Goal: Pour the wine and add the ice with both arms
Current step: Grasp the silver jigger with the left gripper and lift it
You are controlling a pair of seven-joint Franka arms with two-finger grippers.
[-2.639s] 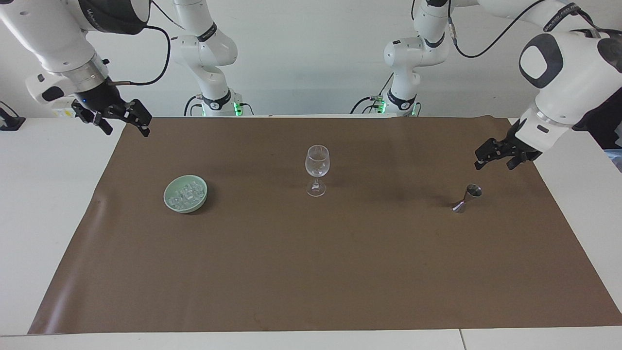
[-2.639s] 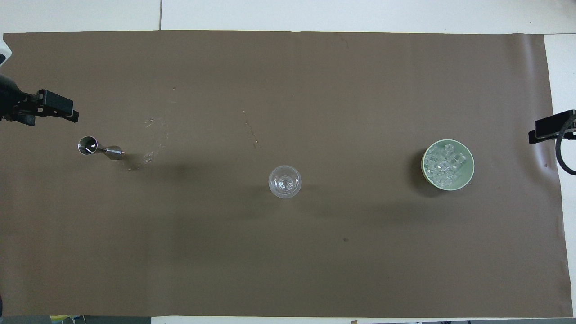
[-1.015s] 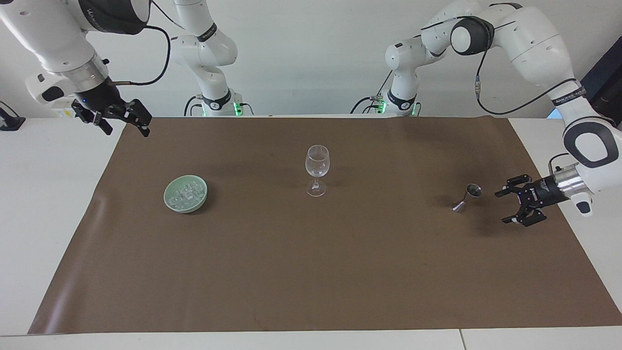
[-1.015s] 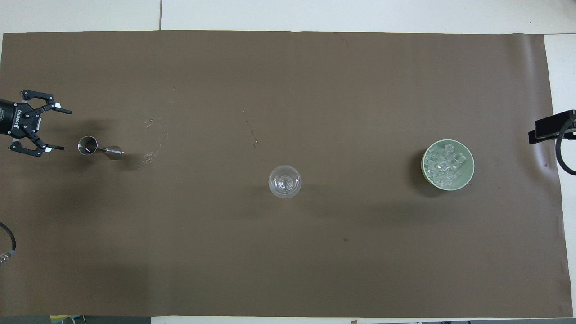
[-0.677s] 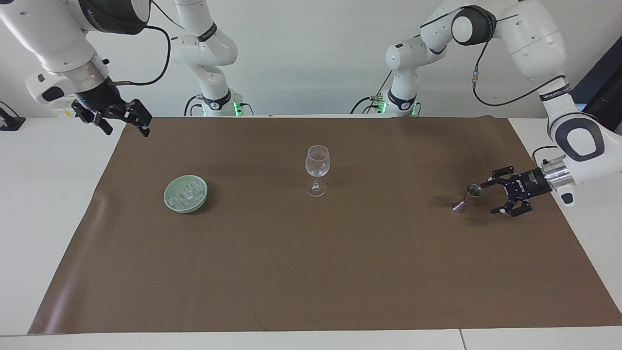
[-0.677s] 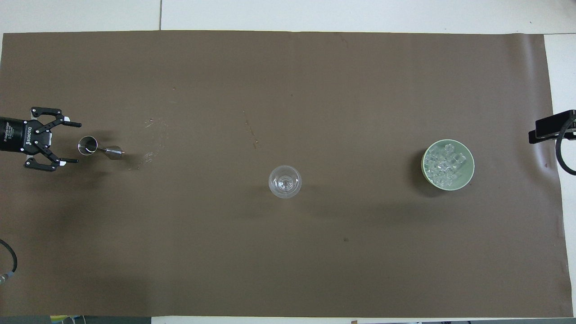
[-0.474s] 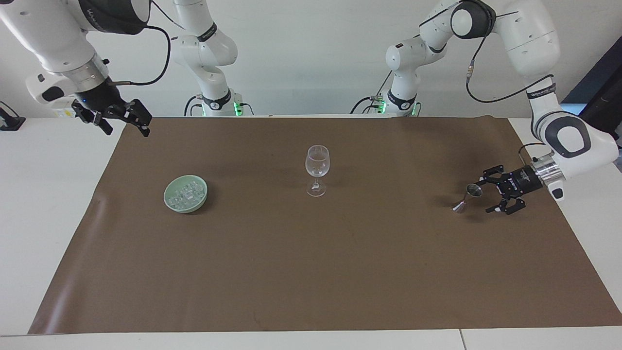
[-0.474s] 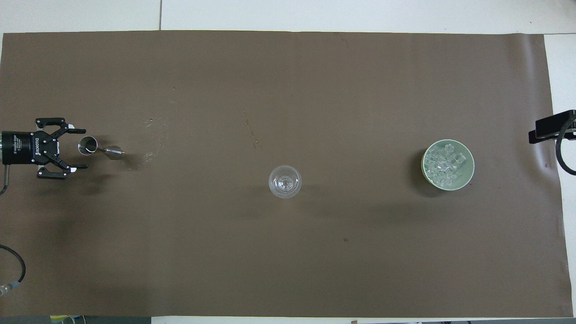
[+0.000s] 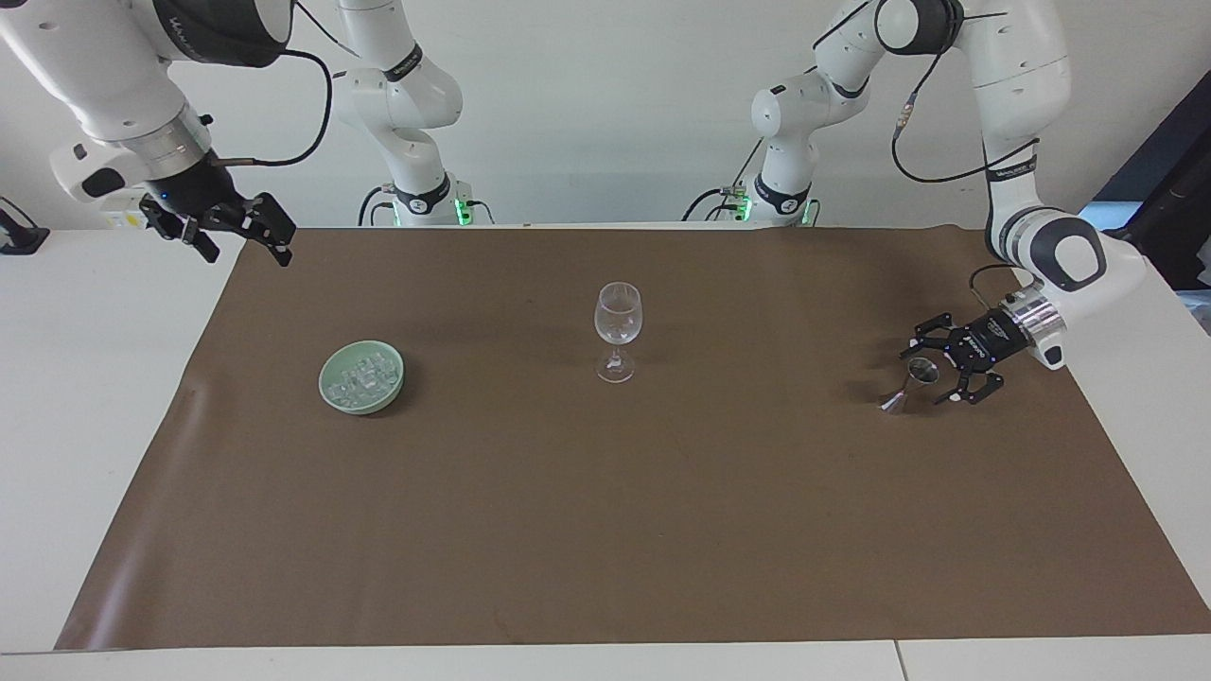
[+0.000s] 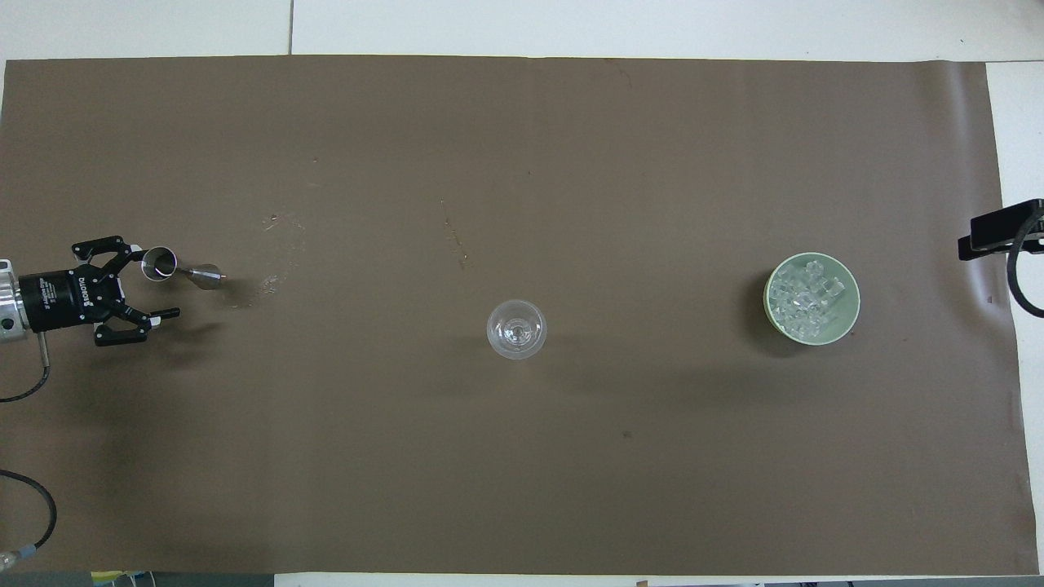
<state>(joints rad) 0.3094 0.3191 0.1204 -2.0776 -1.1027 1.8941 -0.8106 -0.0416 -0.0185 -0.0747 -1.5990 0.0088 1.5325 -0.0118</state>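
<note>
Currently the black two-finger left gripper (image 9: 927, 375) sits low over the brown paper mat (image 9: 605, 530) with its jaws spread wide around the small shiny steel hourglass-shaped jigger (image 9: 909, 385) at the left arm's end of the table; contact cannot be confirmed, and no liquid is discernible inside. The black right gripper (image 9: 244, 237) waits raised over the mat's corner, jaws apart and empty, cut off by the overhead frame edge. Small clear ice cubes (image 10: 806, 299) fill the pale green round bowl (image 10: 848, 281), well apart from the clear stemmed wine glass (image 9: 617, 330) at mid-mat.
</note>
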